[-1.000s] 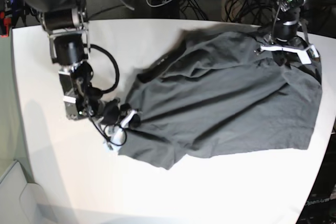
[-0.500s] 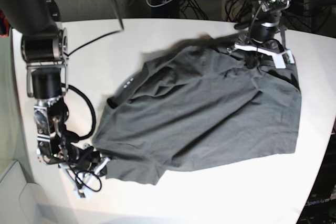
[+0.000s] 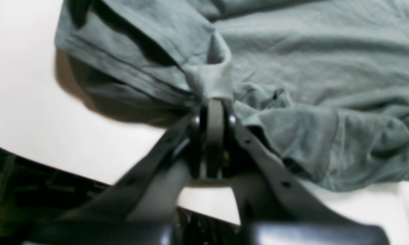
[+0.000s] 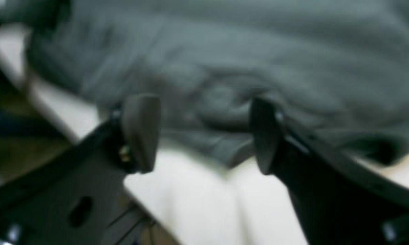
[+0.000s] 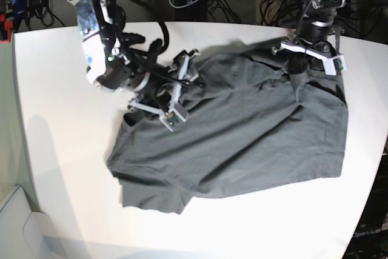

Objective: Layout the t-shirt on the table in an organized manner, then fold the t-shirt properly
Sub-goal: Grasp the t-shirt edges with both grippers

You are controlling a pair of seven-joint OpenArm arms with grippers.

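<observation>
While the left claw (image 3: pixel 214 102) pinches the t-shirt (image 3: pixel 320 61), base view shows wrinkles.

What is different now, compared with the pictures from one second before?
The right hand let go of the near-left corner of the dark charcoal-grey cotton t-shirt, opened, and moved up to the shirt's far-left edge. That corner now lies on the white smooth table. The left hand stays shut on the shirt at the far right.

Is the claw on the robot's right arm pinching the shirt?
No, the right gripper is wide open, with the t-shirt lying beyond its fingertips.
</observation>
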